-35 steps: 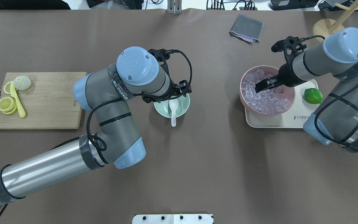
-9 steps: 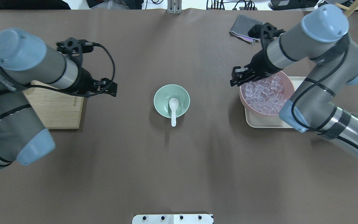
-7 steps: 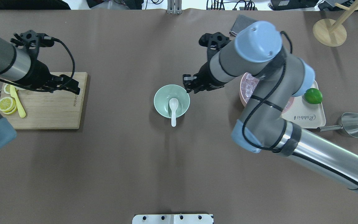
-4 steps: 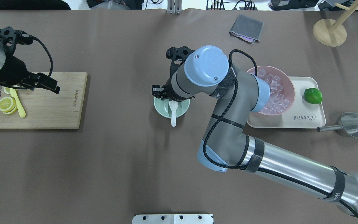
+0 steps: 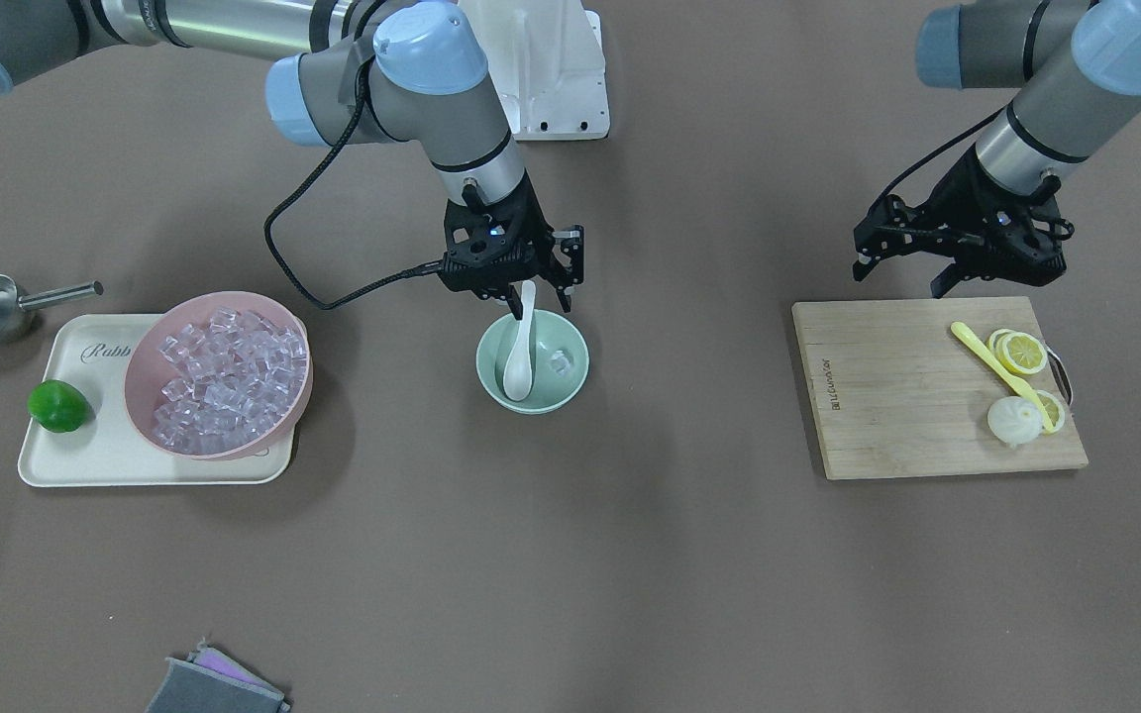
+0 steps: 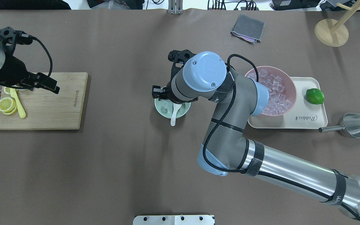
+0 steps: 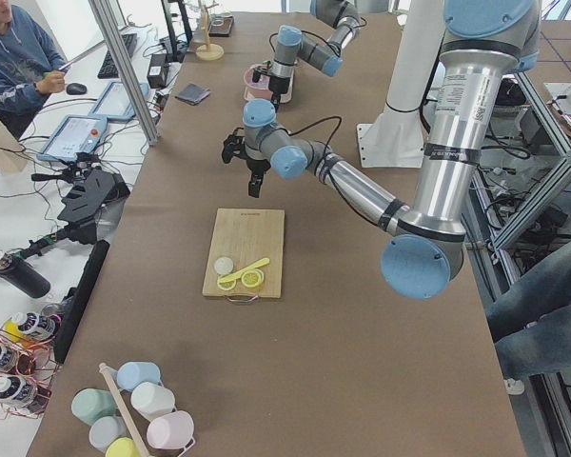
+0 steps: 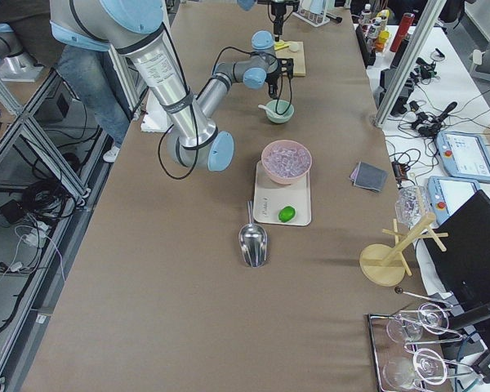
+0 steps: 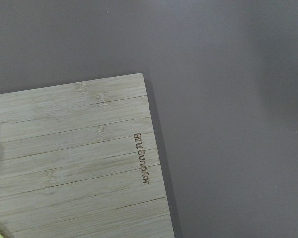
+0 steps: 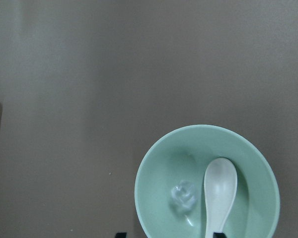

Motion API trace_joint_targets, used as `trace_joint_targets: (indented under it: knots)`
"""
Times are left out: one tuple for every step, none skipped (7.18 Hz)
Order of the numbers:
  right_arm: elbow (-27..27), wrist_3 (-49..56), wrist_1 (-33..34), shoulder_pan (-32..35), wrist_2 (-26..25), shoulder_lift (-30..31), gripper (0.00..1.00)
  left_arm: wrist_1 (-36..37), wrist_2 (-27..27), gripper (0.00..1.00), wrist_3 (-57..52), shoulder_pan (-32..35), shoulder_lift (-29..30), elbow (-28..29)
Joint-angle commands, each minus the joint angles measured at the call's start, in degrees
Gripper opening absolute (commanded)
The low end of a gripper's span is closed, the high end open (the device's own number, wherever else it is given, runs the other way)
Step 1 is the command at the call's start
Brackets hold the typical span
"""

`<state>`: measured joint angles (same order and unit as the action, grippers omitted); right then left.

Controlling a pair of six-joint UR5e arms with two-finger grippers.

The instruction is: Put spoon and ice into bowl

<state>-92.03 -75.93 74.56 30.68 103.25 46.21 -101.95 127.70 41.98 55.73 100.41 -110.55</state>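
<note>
- From overhead, the right arm's wrist covers the far half of the bowl (image 6: pixel 162 110) and nearly all of the right gripper (image 5: pixel 539 293). Its wrist camera shows only two fingertips (image 10: pixel 120 234) at the bottom edge, set wide apart with the spoon handle between them.
- That same view cuts off the bowl's near rim and the end of the spoon (image 10: pixel 219 191) handle.
- The left wrist camera catches just a corner of the cutting board (image 9: pixel 74 158) and bare table. From the front, the left gripper (image 5: pixel 902 272) hangs above the board at the table's left end, and its fingers look spread and empty.
- The bowl stands at the middle of the table. In it lies the spoon, scoop down, with the handle leaning over the robot-side rim. One ice cube (image 5: pixel 559 362) sits just beside the scoop.
- Toward the table's right end, a tray (image 5: pixel 85 451) carries a pink bowl (image 5: pixel 133 381) heaped with ice (image 5: pixel 224 381), and a lime (image 5: pixel 59 406) beside it.
- A cloth (image 5: pixel 219 685) near the far edge is cut off in the front view.
</note>
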Motion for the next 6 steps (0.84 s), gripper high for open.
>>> trace_joint_targets:
  knots:
    - [-3.3,2.9,0.4,3.0,3.0,3.3,1.00,-0.1,0.0,0.97,-0.6,0.0,-0.2,0.7]
    - [-7.7,5.2,0.5,6.5,6.6,7.7,1.00,-0.1,0.0,0.97,-0.7,0.5,-0.6,0.4]
    - [-12.3,11.8,0.6,12.9,12.9,14.3,1.00,-1.1,0.1,0.97,-2.1,1.8,-3.6,-1.2]
    - [-14.1,19.6,0.6,20.1,19.6,19.7,1.00,-1.0,0.1,0.97,-11.1,6.2,-6.2,-0.4]
    - [-15.6,27.5,0.6,26.8,25.2,26.3,1.00,-0.7,1.0,0.97,-21.2,11.6,-8.5,1.2]
    - [-15.5,40.2,0.6,34.8,32.0,33.2,1.00,-0.7,4.5,0.97,-28.7,17.1,-12.4,1.5]
